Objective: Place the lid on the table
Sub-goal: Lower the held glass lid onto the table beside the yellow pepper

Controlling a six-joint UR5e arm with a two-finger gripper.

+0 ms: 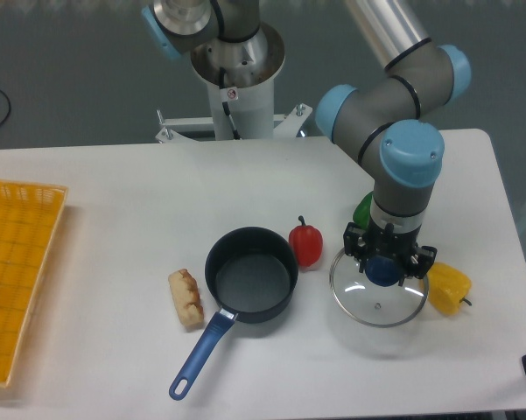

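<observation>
One arm is what you see at work, coming down from the top right; its last section stands about vertical over the front right part of the table (105, 192), the wrist pointing straight down.

Nearest to you lies the saucepan (250, 284), its blue handle pointing to the front left, and just left of it a bread roll (186, 298). The lid (376, 297) is to the right of the saucepan, apart from it, low over the white surface; you cannot tell if its rim already touches. A yellow pepper (446, 287) lies just beside the lid on the right, very near or touching the rim. A red pepper (305, 244) stands between saucepan and lid, near both. Behind the wrist a green object (363, 210) is partly hidden. At the far left edge you see the yellow mesh tray (17, 262).

Your gripper (384, 269) sits over the middle of the lid, and its fingers (354, 241) are pressed in on the dark blue knob from both sides.
</observation>
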